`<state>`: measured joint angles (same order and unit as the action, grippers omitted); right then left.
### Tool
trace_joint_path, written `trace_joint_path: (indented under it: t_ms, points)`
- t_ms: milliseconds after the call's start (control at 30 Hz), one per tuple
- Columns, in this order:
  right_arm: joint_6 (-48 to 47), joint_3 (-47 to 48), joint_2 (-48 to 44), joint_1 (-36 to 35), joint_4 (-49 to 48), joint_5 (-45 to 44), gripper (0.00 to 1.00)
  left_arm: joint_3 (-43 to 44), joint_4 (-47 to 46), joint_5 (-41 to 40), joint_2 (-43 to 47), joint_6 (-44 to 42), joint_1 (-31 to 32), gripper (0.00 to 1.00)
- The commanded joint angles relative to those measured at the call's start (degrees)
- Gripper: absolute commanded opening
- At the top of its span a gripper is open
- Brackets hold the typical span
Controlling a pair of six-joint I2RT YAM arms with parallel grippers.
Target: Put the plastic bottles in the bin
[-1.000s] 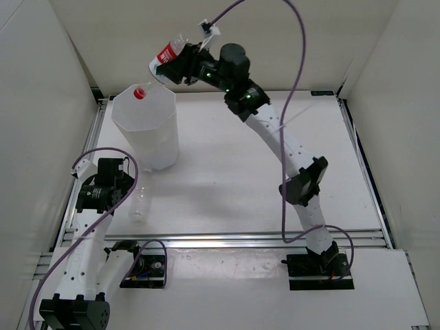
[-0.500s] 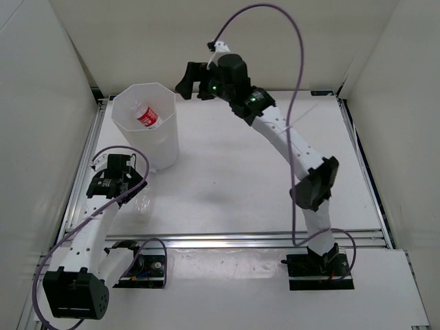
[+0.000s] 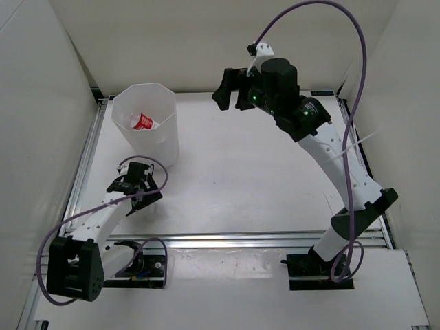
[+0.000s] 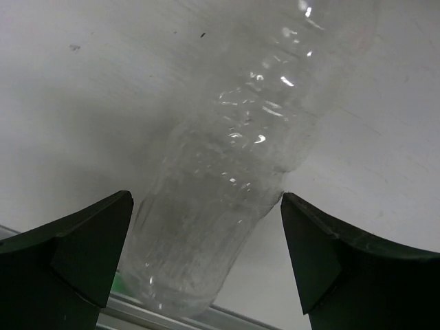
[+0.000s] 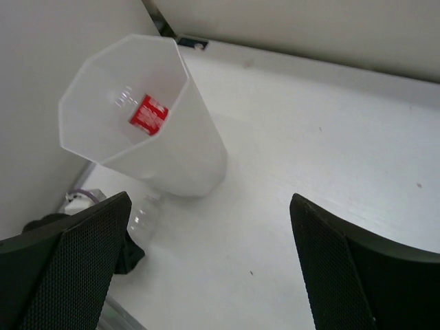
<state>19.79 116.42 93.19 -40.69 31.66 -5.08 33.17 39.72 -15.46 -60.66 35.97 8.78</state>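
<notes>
Straddles a clear plastic bottle point(image 4: 230, 172) lying on the surface point(image 3: 261, 179) beside the white bin point(image 3: 165, 148), left gripper point(image 4: 206, 206) spread. Holds right gripper point(image 5: 210, 203) wide apart, empty, aloft. Shows red-labelled bottle point(image 5: 148, 115) lying inside bin.

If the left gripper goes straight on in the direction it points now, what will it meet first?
Most likely the clear bottle lying on the table: in the wrist view it fills the gap between the open fingers of the left gripper. How near it is remains unclear.
</notes>
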Motion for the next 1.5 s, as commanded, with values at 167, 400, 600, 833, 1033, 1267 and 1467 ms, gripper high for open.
trace_joint_path:
  t_ms: [167,400,600,833,1033,1267,1467]
  points:
    - [-2.7,-6.6,-6.7,0.8,3.7,-2.8,1.0,0.9,-7.1,-7.9,-7.4,0.5,4.7,1.0]
    - [-2.2,-14.3,-12.7,2.0,4.2,-4.6,1.0,-1.1,-7.7,-7.8,-6.4,4.7,4.7,0.49]
    - [-0.8,-19.8,-15.2,3.2,4.2,-4.1,1.0,7.6,7.3,-9.7,-1.7,13.9,4.7,0.47]
    - [9.2,-36.4,-20.2,11.1,2.4,10.6,1.0,34.6,28.0,-13.0,2.6,26.3,6.3,0.4]
    - [12.4,-42.3,-20.3,11.2,0.6,14.7,1.0,52.1,13.0,-14.1,0.8,17.2,6.3,0.31]
    - [9.6,-34.6,-15.4,11.2,0.6,16.6,1.0,67.7,9.1,-11.7,-19.3,9.6,5.8,0.38]
    - [9.0,-32.7,-13.9,11.7,1.7,16.6,1.0,77.1,14.2,-15.1,-27.8,9.7,5.8,1.0]
